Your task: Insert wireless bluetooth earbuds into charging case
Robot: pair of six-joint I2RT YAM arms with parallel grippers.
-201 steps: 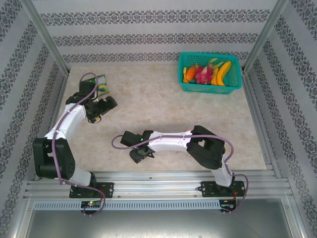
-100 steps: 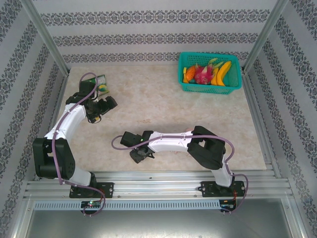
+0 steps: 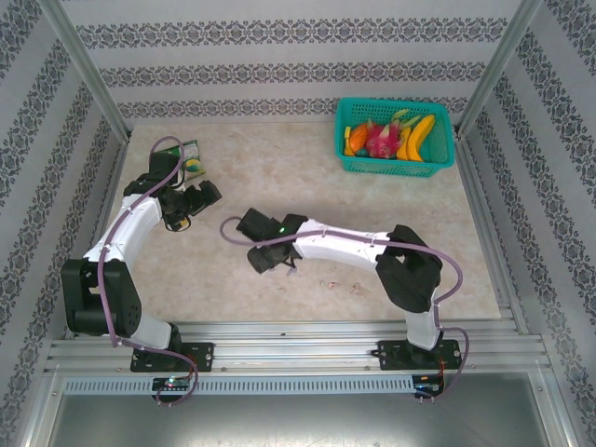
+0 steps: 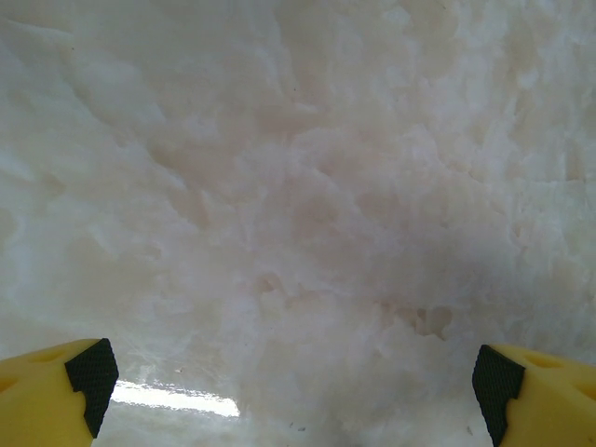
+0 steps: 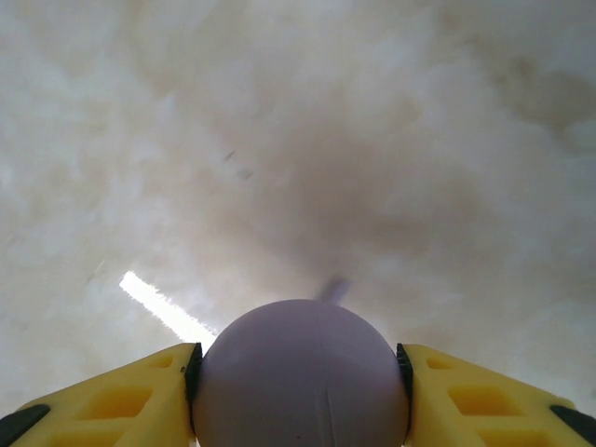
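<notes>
A: Quick pass, left first. What's the left side doing?
B: Your left end effector (image 4: 296,382) is wide apart with nothing between the pads and bare counter (image 4: 298,186) under it. There's a green packet (image 3: 191,156) just behind it, print too small to read.
A: Right one?
B: Your right end effector (image 5: 298,368) is clamped on a lilac disc (image 5: 300,391), pads on its two sides at the widest part, over the counter left of centre. I take the disc for the charging case. No logo or text on the face you see, just a faint hairline seam.
A: Earbuds?
B: The earbuds (image 3: 353,288) lie loose on the counter near the front edge, right of the disc and apart from it. From the top they're pale specks. I can't tell their shape.
A: How will they handle?
B: My guess is very light, hard, smooth plastic, so slippery and quick to flick away or roll if you nip an edge. They're not soft, but small enough to lose. Take each across its thickest part, pads square, gentle squeeze. The disc looks smooth and rounded too. Off the widest line it could squirt out, so pinch it there.
A: Far right?
B: A teal basket (image 3: 391,167) of fruit at the back right, well apart from everything else. No labels.
</notes>
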